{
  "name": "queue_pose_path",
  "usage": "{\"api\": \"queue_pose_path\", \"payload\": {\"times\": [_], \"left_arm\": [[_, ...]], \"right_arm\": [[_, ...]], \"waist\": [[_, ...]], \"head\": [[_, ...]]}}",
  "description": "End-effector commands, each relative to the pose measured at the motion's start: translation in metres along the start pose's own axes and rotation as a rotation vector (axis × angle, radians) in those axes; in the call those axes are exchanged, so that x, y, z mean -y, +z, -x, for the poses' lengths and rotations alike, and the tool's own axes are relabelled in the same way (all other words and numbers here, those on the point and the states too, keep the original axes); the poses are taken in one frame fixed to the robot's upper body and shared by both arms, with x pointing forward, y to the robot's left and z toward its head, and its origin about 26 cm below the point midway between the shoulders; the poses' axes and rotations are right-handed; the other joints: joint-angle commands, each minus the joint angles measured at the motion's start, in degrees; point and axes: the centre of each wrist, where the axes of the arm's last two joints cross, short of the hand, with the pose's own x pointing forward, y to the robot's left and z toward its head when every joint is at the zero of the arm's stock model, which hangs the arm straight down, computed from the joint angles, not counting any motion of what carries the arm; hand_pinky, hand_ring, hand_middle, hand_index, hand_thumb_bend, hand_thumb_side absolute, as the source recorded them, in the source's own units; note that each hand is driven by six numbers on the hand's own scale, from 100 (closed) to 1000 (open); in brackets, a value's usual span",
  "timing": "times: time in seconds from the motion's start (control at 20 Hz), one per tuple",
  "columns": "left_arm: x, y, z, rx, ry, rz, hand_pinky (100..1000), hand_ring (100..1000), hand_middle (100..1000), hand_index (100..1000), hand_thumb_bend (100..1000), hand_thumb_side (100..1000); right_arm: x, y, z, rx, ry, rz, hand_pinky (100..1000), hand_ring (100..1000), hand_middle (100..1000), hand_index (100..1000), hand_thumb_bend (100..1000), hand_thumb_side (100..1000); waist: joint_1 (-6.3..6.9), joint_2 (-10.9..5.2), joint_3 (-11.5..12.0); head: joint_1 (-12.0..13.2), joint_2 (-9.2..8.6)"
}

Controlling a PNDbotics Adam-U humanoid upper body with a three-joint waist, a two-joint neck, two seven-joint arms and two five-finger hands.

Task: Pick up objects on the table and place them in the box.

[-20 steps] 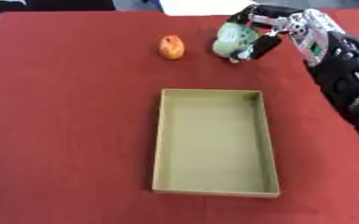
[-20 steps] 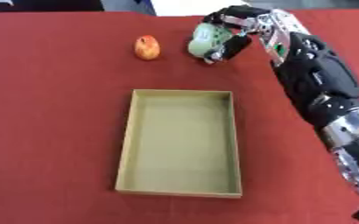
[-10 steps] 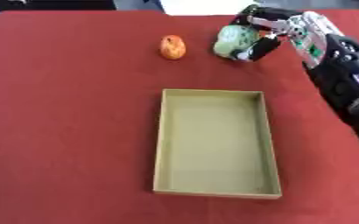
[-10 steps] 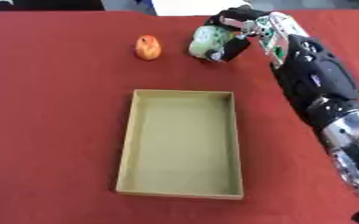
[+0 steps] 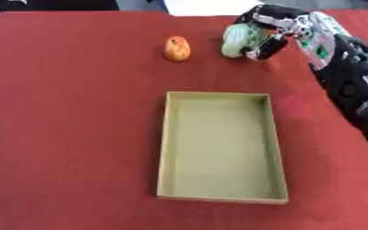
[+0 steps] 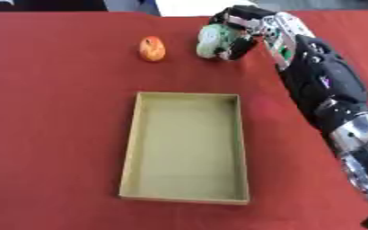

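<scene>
In the left eye view, my right hand [image 5: 267, 28] is at the far side of the red cloth-covered table [image 5: 69, 117], with its fingers curled round a pale green, rounded, lumpy object [image 5: 237, 39]. I cannot tell whether the object rests on the cloth or is just clear of it. I judge that I hold it from its far and right sides because my arm reaches in from the right, so the hand wraps it from behind and leaves its left face bare. Just to the left of my hand, apart from it and from the green object, a small orange rounded object [image 5: 177, 48] sits on the cloth. Nearer to me than my hand, and a little to its left, lies the shallow tan rectangular cardboard box [image 5: 164, 148], open and with nothing in it, its long side running away from me. The green object must therefore come back towards me to go in.

In the right eye view, my right forearm runs from the lower right edge up to the wrist, stretched nearly straight, with the hand bent leftward over the green object, thumb side down near the cloth. My left hand shows in neither view.
</scene>
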Motion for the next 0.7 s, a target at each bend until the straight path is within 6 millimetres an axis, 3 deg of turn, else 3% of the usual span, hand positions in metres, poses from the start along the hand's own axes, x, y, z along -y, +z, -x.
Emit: {"api": "queue_pose_path", "payload": {"times": [0.05, 0.25, 0.3, 0.35, 0.7], "left_arm": [[-0.002, -0.008, -0.005, 0.036, 0.005, -0.001, 804, 661, 632, 814, 168, 510], [-0.003, -0.009, -0.005, 0.037, 0.000, 0.004, 803, 663, 632, 814, 172, 504], [-0.003, -0.009, -0.004, 0.038, -0.001, 0.005, 803, 663, 632, 814, 173, 503], [-0.004, -0.009, -0.004, 0.039, -0.003, 0.005, 803, 665, 633, 814, 177, 499], [-0.010, -0.014, -0.003, 0.056, -0.030, -0.015, 802, 672, 637, 815, 197, 480]], "right_arm": [[0.027, 0.005, -0.003, 0.010, 0.025, 0.069, 535, 529, 369, 579, 100, 100], [0.043, 0.008, -0.013, 0.039, 0.053, 0.095, 528, 526, 366, 577, 100, 100], [0.047, 0.009, -0.016, 0.046, 0.059, 0.101, 527, 525, 369, 577, 100, 212], [0.051, 0.010, -0.020, 0.056, 0.065, 0.109, 529, 527, 368, 580, 100, 100], [0.061, 0.017, -0.047, 0.153, 0.128, 0.196, 549, 536, 376, 590, 100, 100]], "waist": [[0.13, -2.02, -0.05], [0.16, -2.65, -0.52], [0.17, -2.79, -0.63], [0.20, -2.97, -0.74], [0.51, -4.08, -1.55]], "head": [[0.21, 0.30], [0.38, 0.63], [0.40, 0.68], [0.44, 0.77], [1.34, 1.37]]}}
